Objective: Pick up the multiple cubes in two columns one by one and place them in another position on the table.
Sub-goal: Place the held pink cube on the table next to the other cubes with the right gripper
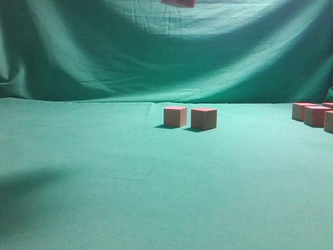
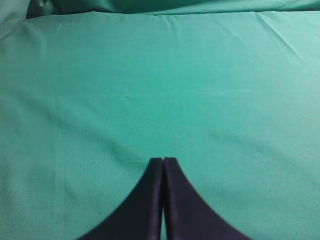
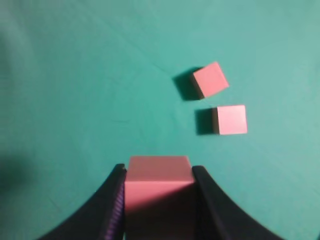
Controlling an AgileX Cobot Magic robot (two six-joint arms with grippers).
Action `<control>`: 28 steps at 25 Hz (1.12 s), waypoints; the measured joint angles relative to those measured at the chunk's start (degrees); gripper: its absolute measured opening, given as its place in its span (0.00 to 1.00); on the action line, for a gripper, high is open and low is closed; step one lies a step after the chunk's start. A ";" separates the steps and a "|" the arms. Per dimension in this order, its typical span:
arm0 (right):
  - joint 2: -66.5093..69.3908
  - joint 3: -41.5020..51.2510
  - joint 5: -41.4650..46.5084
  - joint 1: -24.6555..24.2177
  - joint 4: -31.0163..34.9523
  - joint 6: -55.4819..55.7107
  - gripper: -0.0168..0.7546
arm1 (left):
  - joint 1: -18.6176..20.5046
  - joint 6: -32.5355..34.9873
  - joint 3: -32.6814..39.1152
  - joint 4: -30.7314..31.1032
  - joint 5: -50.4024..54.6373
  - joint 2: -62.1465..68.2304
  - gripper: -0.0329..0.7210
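Observation:
My right gripper (image 3: 158, 169) is shut on a pink cube (image 3: 159, 182), held high above the green table (image 3: 75, 100); its black fingers press the cube's left and right faces. Below it and to the right, two more cubes (image 3: 210, 79) (image 3: 232, 119) lie close together on the cloth. In the exterior view these two cubes (image 1: 175, 116) (image 1: 203, 118) sit side by side mid-table, and the held cube (image 1: 178, 2) just shows at the top edge. My left gripper (image 2: 163, 160) is shut and empty over bare cloth.
Four further cubes (image 1: 303, 111) (image 1: 316, 115) (image 1: 329, 121) are clustered at the right edge of the exterior view. A wrinkled green curtain (image 1: 156, 52) hangs behind the table. A dark shadow lies on the cloth at the front left.

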 joint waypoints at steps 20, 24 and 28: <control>31.82 -27.18 1.88 2.29 -6.32 22.14 0.37 | 0.00 0.00 0.00 0.00 0.00 0.00 0.04; 32.11 -27.32 1.76 2.29 -8.29 25.91 0.37 | 0.00 0.00 0.00 0.00 0.00 0.00 0.04; 33.88 -27.66 1.31 2.29 -8.68 27.33 0.37 | 0.00 0.00 0.00 0.00 0.00 0.00 0.04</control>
